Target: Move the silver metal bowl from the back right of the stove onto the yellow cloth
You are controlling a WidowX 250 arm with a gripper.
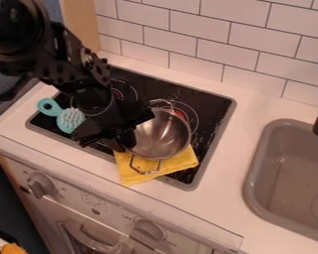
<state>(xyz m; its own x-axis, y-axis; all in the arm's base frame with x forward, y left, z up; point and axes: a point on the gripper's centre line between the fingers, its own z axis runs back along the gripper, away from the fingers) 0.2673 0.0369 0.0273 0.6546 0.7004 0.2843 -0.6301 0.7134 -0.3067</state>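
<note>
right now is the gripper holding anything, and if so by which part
It can't be told for sure: the gripper is at the metal pot's rim, on the side toward the blue brush, but any grip there is hidden.

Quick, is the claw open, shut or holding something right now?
Black robot claw: beside the rim of the round silver metal pot; whether it's open, closed or gripping can't be told.

The camera looks down at a slant from above the front of the tabletop (233,151), facing the tiled wall (208,31), probably slightly leftward, near enough to frame the whole stovetop (213,113) and part of the sink (255,171).
</note>
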